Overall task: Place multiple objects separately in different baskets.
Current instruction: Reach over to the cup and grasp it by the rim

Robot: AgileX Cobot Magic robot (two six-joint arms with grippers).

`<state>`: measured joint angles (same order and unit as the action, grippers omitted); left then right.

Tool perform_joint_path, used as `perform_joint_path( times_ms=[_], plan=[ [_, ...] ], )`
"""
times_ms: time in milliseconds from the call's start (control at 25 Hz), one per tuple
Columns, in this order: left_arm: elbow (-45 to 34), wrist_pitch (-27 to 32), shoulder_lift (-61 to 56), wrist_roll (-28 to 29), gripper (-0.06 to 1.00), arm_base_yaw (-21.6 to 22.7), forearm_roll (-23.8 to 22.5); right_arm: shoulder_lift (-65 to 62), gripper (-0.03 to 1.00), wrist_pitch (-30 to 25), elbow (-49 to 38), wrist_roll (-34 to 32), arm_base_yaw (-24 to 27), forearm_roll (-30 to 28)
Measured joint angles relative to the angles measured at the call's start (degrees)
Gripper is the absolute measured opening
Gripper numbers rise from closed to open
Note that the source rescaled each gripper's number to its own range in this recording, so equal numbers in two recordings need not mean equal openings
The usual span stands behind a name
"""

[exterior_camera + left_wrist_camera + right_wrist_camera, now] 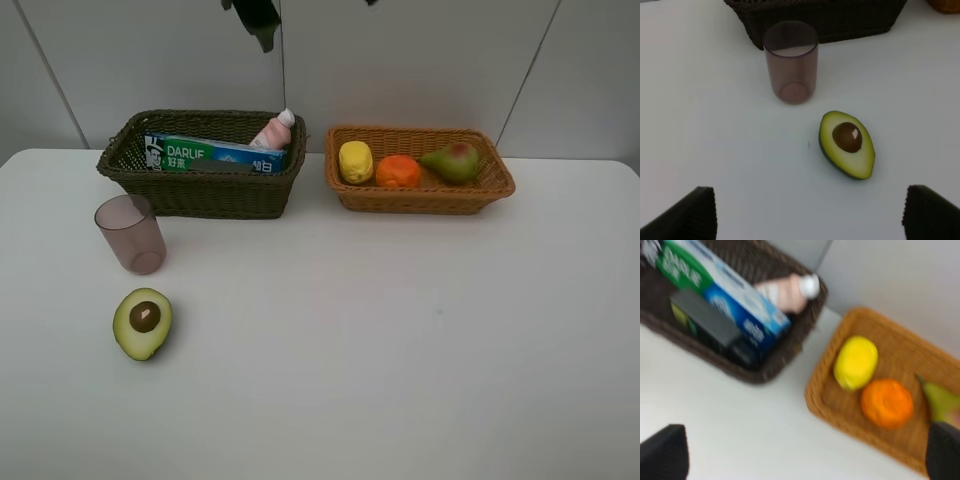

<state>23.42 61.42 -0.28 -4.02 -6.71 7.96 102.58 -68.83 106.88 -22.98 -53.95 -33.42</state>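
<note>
On the desk (400,350), avocado half (142,322) near mauve cup (130,233), lemon (355,161), orange (398,171), pear (452,161) in tan basket (420,203), toothpaste box (215,153) and pink bottle (273,131) in dark basket (200,195), left claw (812,215) and right claw (805,455) spread wide, empty

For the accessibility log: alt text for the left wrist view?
A halved avocado lies cut side up on a white table, upright mauve cup nearby, dark wicker basket beyond. Open left gripper hovers above, holding nothing.
</note>
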Motion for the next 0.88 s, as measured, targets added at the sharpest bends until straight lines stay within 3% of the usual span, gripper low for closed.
perform_joint_path(
  times_ms=[280, 560, 720, 880],
  plan=[
    [0.00, 0.00, 0.00, 0.00, 0.98, 0.00, 0.00, -16.16, 1.00, 2.52, -22.21, -6.56, 0.00, -3.01],
    [0.00, 0.00, 0.00, 0.00, 0.98, 0.00, 0.00, -31.64, 1.00, 3.42, -39.05, -9.34, 0.00, -0.86],
    [0.00, 0.00, 0.00, 0.00, 0.98, 0.00, 0.00, -39.29, 1.00, 3.47, -45.71, -7.96, 0.00, 2.72],
    [0.00, 0.00, 0.00, 0.00, 0.98, 0.00, 0.00, -46.68, 1.00, 3.23, -51.56, -0.27, 0.00, 8.80]
  ],
)
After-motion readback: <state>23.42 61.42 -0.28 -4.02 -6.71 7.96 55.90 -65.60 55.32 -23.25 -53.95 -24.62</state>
